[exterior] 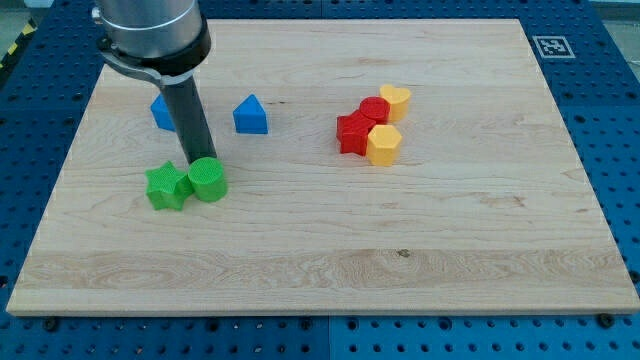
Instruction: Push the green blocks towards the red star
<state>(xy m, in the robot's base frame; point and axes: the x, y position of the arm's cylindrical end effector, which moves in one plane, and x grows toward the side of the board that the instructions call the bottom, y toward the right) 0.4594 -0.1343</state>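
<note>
A green star block [166, 187] and a green round block [208, 181] sit side by side, touching, at the view's left. My tip [199, 160] stands just above them in the view, against the round block's upper edge. A red star block [353, 134] lies right of centre, touching a red round block [375, 110].
A yellow heart block [396, 98] and a yellow hexagon block [384, 145] touch the red blocks. A blue triangle block [250, 116] lies at upper centre-left. Another blue block [161, 112] is partly hidden behind the rod. The wooden board [320, 270] rests on a blue pegboard table.
</note>
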